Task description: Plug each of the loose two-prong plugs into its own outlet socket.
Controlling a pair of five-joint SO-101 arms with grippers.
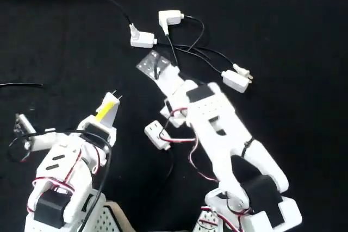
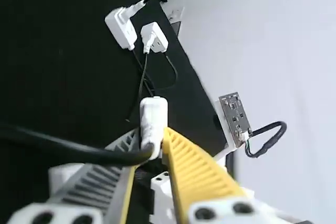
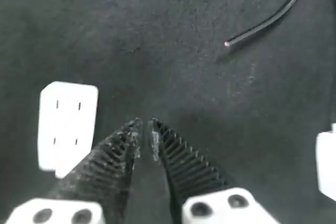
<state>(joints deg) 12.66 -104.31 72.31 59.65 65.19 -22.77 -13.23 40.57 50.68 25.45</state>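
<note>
Plugging looks partly done: the held plug (image 2: 153, 114) sits pinched in the left end effector (image 2: 151, 140) above the tabletop (image 1: 304, 36), the loose plug (image 1: 235, 80) lies apart from the sockets (image 1: 142, 39), and the right end effector (image 3: 144, 129), nearly closed, grips nothing.

My right fingers (image 3: 181, 161) are ribbed matt plastic; the cloth (image 3: 184, 51) is fuzzy and matt, the outlet block (image 3: 67, 124) smooth plastic.
</note>
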